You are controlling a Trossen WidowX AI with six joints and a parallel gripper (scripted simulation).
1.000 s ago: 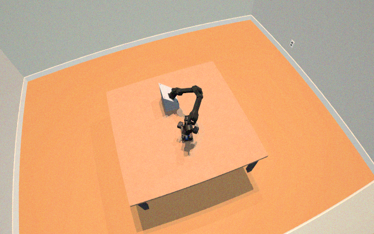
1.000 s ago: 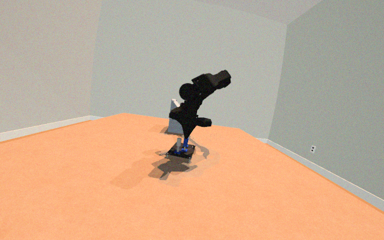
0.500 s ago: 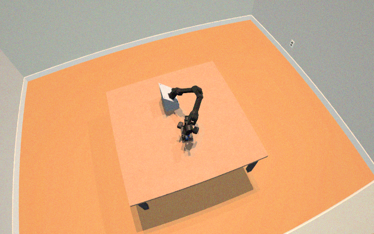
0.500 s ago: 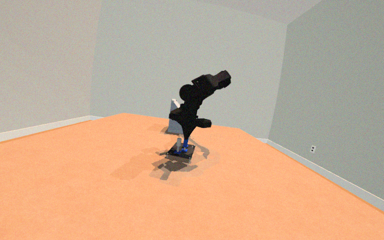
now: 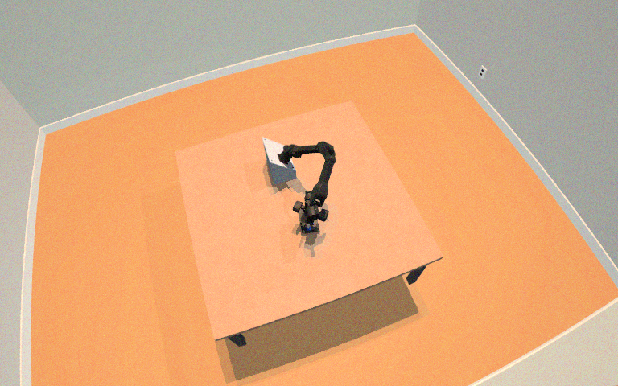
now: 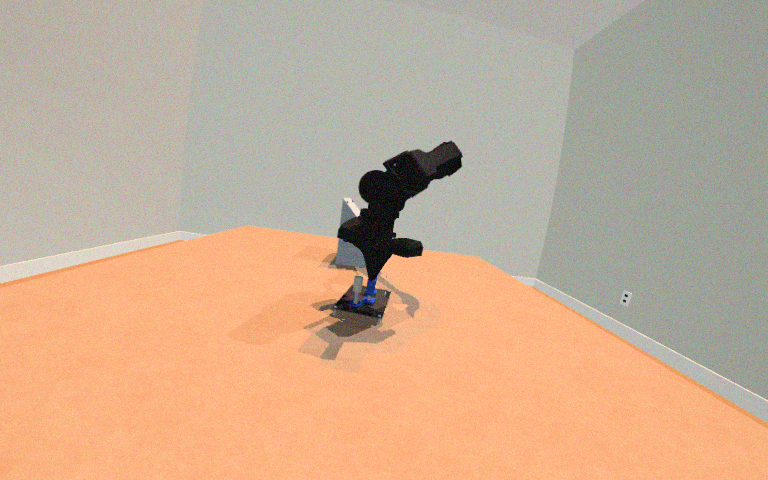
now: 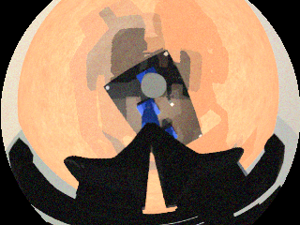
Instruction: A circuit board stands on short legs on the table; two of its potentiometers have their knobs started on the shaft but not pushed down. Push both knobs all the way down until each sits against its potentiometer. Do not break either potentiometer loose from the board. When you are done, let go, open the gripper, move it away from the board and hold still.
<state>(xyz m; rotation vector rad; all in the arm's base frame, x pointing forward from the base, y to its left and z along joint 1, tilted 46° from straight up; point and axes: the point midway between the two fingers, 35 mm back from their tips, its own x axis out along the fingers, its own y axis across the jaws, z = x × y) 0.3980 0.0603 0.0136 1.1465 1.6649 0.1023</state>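
The dark circuit board [image 5: 311,231] [image 6: 370,310] [image 7: 187,123] stands on the table. A grey knob [image 6: 357,287] [image 7: 154,85] stands upright and tall above a blue potentiometer [image 6: 355,304] [image 7: 146,74]. Beside it a blue upright part [image 6: 371,287] [image 7: 150,114], apparently the other knob on its shaft, rises from the board. My gripper [image 6: 372,277] [image 7: 150,127] is shut and empty and points down. Its tips are at the top of the blue part; whether they touch is hard to tell. The gripper hides part of the board in the wrist view, and its tips are hidden in the top view.
A grey box with a white sloping top [image 5: 283,175] [image 6: 348,253] stands behind the board, near the first part of the arm [image 5: 325,154]. Another blue part [image 7: 172,131] shows on the board right of the tips. Shadows lie around the board on the table [image 5: 255,273] [image 6: 396,407].
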